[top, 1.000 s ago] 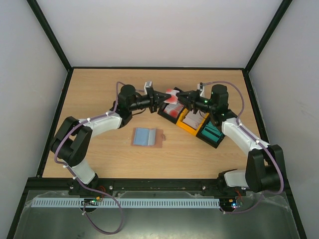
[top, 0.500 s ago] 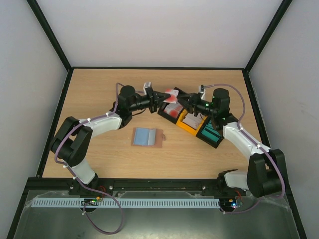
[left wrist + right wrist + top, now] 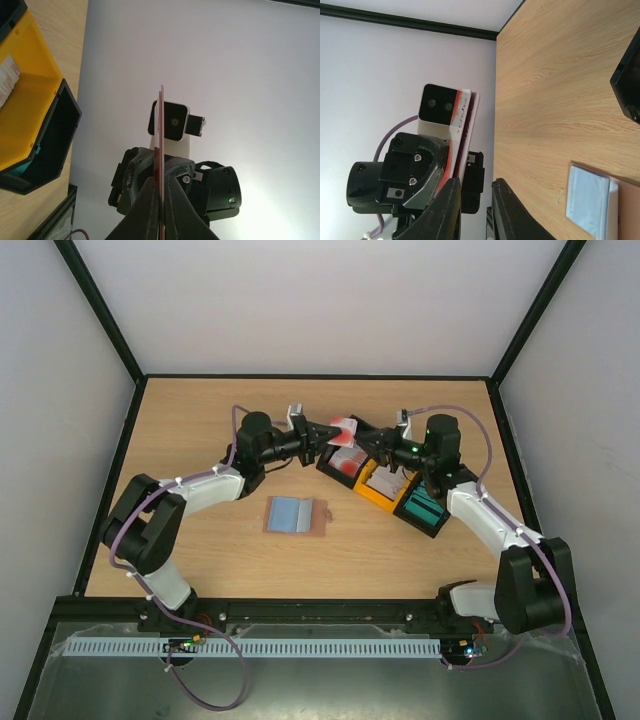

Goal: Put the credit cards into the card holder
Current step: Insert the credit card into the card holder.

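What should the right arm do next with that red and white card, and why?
Probably close the right gripper on the free end of the red-and-white card: the left gripper holds it clamped above the table, and the right jaws stand open facing it.

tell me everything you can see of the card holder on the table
The card holder is a small, flat, reddish-brown piece that looks like leather, wider than it is deep. A pale blue-grey panel covers most of its upper face, leaving a brown strip bare along one side. It lies flat on the wooden table, between the two arms and toward their bases. Nothing but the table touches it.
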You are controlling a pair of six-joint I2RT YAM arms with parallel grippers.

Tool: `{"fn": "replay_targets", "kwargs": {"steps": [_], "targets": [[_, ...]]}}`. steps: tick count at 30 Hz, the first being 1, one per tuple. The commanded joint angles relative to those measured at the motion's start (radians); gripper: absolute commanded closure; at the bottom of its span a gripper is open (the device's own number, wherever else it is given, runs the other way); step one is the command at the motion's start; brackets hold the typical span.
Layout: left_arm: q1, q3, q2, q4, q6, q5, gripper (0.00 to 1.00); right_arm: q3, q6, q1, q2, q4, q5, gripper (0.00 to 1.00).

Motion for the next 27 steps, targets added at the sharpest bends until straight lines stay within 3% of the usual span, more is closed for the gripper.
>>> {"fn": "replay_targets", "kwargs": {"steps": [1,10,21,27], "targets": [[-0.022,0.057,-0.041,0.054,0.089,0.037,0.97,0.058,-0.063,0.006,0.026,-0.114,-0.01,0.85],[-0.077,0.12,-0.033,-0.005,0.201,0.064,0.97,0.068,0.088,0.023,0.039,0.074,-0.094,0.84],[-0.078,0.114,-0.046,-0.043,0.236,0.072,0.97,0.044,0.258,0.038,0.037,0.339,-0.109,0.8],[-0.061,0.102,-0.071,-0.111,0.274,0.057,0.94,0.027,0.358,0.039,0.034,0.493,-0.082,0.98]]}}
